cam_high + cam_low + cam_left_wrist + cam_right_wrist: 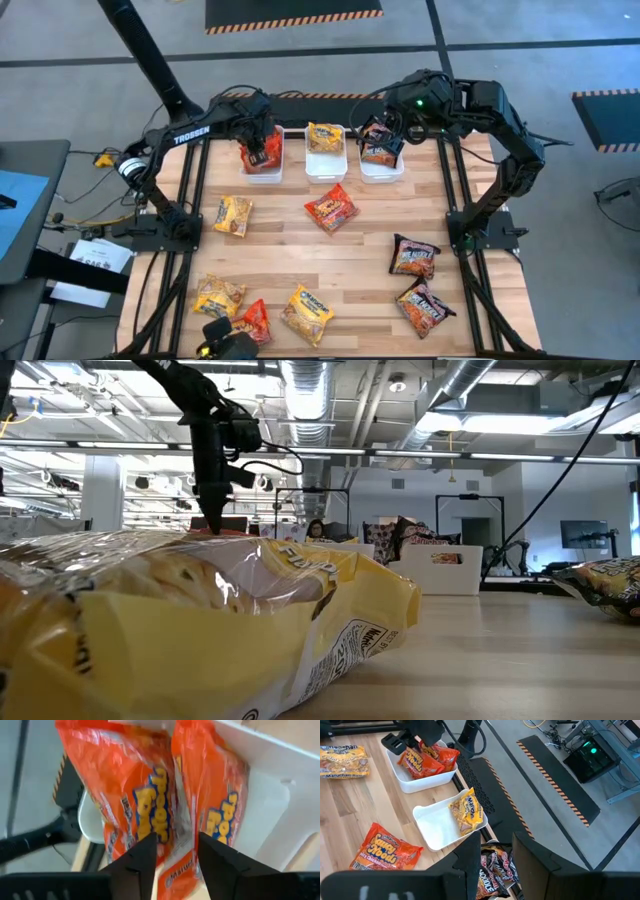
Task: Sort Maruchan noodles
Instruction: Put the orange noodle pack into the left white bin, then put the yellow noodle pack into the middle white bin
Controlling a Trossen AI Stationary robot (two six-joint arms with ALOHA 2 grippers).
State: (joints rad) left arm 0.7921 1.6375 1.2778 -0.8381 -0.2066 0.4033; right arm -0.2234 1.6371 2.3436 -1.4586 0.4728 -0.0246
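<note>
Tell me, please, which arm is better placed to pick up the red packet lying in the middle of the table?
Probably the left. The left gripper is over the red packets' tub, jaws apart. The right gripper stands high over the right tub. The red packet lies between them.

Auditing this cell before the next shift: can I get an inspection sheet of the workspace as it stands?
Surface: wooden table, in a black frame.
Job's things: three white tubs along the far edge; left tub holds red packets, middle tub one yellow packet, right tub dark packets. Seven packets loose on the table.
Clutter: nothing seen.
Grippers: left gripper over the left tub, open, red packets between its fingers; right gripper over the right tub, open.
Cables: black cables along both arms; a bundle left of the table.
Surroundings: hazard-striped mats; open workshop behind.
</note>
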